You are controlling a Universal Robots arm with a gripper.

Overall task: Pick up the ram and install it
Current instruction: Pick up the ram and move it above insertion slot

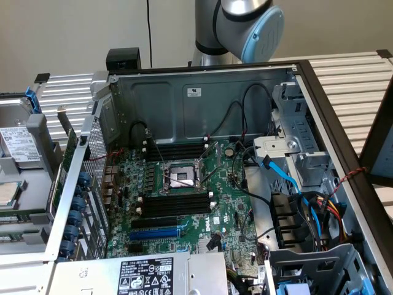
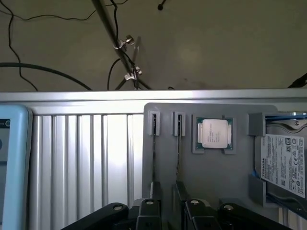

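Task piece: the ram (image 2: 154,149) stands on its long edge in a narrow channel of the grey holder (image 2: 240,187).
Look of it: seen edge-on, it reads as a thin dark sliver running the channel's length. Its faces are turned away, so colour, chips and label cannot be made out.
Neighbour: a second stick (image 2: 178,148) stands the same way in the next channel, parallel to the first and apart from it. I cannot tell which of the two is the one for the job.
Holder contents: a processor chip (image 2: 214,133) with a silver lid lies flat in a clipped recess beside the channels. A hard drive (image 2: 284,165) with a white label sits in the bay beyond it.
Support: the holder rests on a ribbed aluminium table (image 2: 86,153).
Tool: the gripper (image 2: 168,191) hangs over the near ends of the two channels.
Jaws: spread apart, each black finger (image 2: 156,190) in line with one channel, with bare grey holder showing in the gap.
Contact: I cannot tell whether the fingertips touch the sticks.
Exterior view: the arm (image 1: 245,24) rises behind the open computer case (image 1: 202,92).
Board: the motherboard (image 1: 227,209) lies flat in the case. Long black memory slots (image 1: 175,203) run on both sides of the processor socket (image 1: 179,177).
Progress: the ram is not yet on the board.
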